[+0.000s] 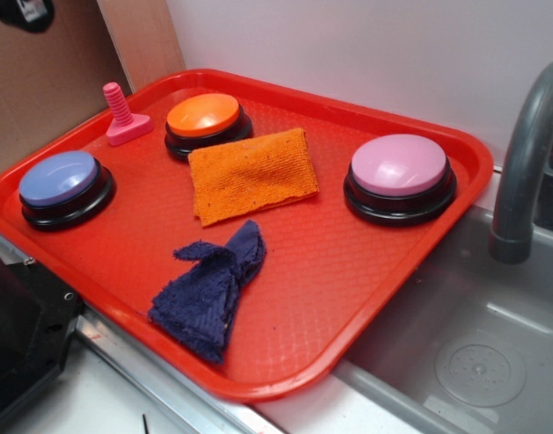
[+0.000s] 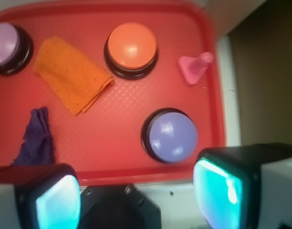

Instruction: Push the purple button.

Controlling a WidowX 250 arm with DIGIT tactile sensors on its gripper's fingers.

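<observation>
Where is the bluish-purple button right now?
In the exterior view, the round bluish-purple domed button on a black base sits at the left end of the red plastic tray, near the pink plastic bolt and the orange-capped button.

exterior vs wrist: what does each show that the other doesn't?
Exterior only: the grey faucet and the sink to the right of the tray.

Wrist only: the gripper, its jaws apart at the bottom edge, holding nothing.

Both: the red tray, purple button, orange button, pink button, pink bolt, orange cloth and dark blue cloth.
</observation>
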